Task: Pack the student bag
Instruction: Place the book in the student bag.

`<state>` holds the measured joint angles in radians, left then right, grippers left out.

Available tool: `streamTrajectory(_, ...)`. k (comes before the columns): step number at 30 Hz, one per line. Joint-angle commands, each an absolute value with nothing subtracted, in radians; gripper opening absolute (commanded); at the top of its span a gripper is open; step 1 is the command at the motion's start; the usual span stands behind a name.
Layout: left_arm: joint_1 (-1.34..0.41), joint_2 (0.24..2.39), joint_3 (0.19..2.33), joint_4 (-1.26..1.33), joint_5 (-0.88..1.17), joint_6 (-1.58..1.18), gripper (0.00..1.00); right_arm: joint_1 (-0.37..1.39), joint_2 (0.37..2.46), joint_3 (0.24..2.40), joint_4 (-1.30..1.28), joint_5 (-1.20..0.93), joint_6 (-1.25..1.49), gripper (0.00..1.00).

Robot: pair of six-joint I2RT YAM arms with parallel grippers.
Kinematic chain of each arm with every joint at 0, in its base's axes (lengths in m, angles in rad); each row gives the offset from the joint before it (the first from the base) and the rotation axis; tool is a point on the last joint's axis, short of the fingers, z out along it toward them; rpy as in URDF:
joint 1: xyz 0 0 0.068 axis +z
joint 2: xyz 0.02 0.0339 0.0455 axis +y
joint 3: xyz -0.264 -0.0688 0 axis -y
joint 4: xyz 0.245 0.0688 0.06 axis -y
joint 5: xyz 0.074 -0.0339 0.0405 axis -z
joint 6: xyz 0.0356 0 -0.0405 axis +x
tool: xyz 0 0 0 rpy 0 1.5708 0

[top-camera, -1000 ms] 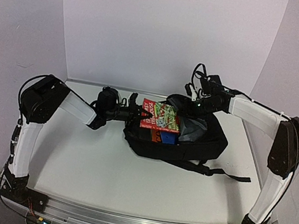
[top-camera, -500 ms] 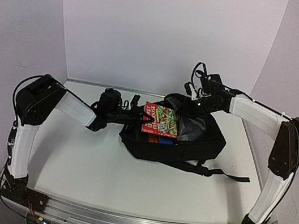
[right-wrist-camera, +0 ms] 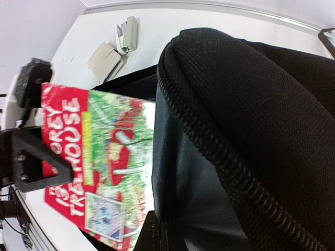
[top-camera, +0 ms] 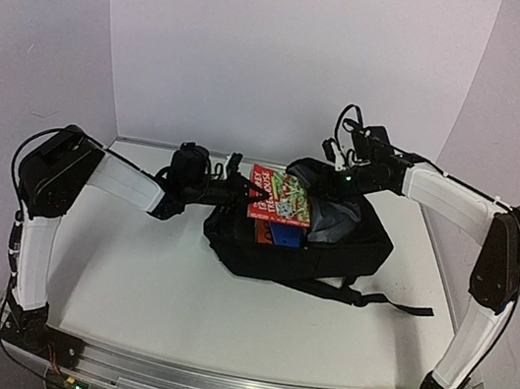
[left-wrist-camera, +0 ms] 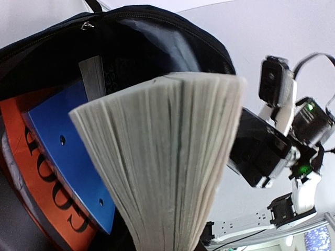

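Observation:
The student bag (top-camera: 340, 253) lies on its side mid-table with its mouth facing up. Its black shell (right-wrist-camera: 251, 104) and grey lining (right-wrist-camera: 193, 188) fill the right wrist view. My left gripper (top-camera: 243, 192) is shut on a red and green picture book (top-camera: 281, 198) and holds it at the bag's mouth. The book's page edge (left-wrist-camera: 167, 157) hides the jaws in the left wrist view. My right gripper (top-camera: 337, 182) is shut on the bag's upper rim and holds the flap raised. A blue book (left-wrist-camera: 68, 151) and an orange one (left-wrist-camera: 36, 178) lie inside.
The bag's black straps (top-camera: 391, 303) trail over the white table (top-camera: 176, 280) toward the right front. White walls close in the back and both sides. The right arm's wrist (left-wrist-camera: 267, 146) hangs just past the book.
The left gripper has lifted the picture book a little higher at the mouth, and the left elbow has swung outward. The bag has slid slightly left. The right gripper keeps its hold.

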<state>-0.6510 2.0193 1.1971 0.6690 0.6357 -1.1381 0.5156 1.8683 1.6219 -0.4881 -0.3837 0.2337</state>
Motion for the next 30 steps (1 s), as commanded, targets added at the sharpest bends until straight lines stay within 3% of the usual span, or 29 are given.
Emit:
streamTrajectory(1, -0.656, 2.125, 1.307, 0.904, 0.672, -1.237, 0.00, 0.527, 1.809, 1.680, -0.414, -0.454, 0.239, 0.00)
streamTrajectory(5, -0.670, 2.201, 1.384, 0.883, 0.668, -1.243, 0.00, 0.526, 1.821, 1.678, -0.413, -0.470, 0.251, 0.00)
streamTrajectory(8, -0.696, 2.227, 1.457, 0.740, 0.645, -1.171, 0.06, 0.526, 1.832, 1.679, -0.413, -0.477, 0.257, 0.00)
streamTrajectory(11, -0.714, 2.229, 1.534, 0.551, 0.607, -1.092, 0.18, 0.526, 1.837, 1.680, -0.413, -0.474, 0.258, 0.00)
streamTrajectory(16, -0.714, 2.166, 1.499, 0.368, 0.500, -1.024, 0.54, 0.527, 1.837, 1.672, -0.412, -0.471, 0.256, 0.00)
streamTrajectory(18, -0.714, 2.140, 1.480, 0.319, 0.465, -1.002, 0.60, 0.527, 1.836, 1.668, -0.413, -0.472, 0.255, 0.00)
streamTrajectory(28, -0.718, 2.042, 1.409, 0.149, 0.307, -0.939, 0.63, 0.526, 1.833, 1.649, -0.411, -0.477, 0.247, 0.00)
streamTrajectory(30, -0.721, 2.049, 1.404, 0.174, 0.329, -0.944, 0.56, 0.526, 1.835, 1.647, -0.411, -0.479, 0.247, 0.00)
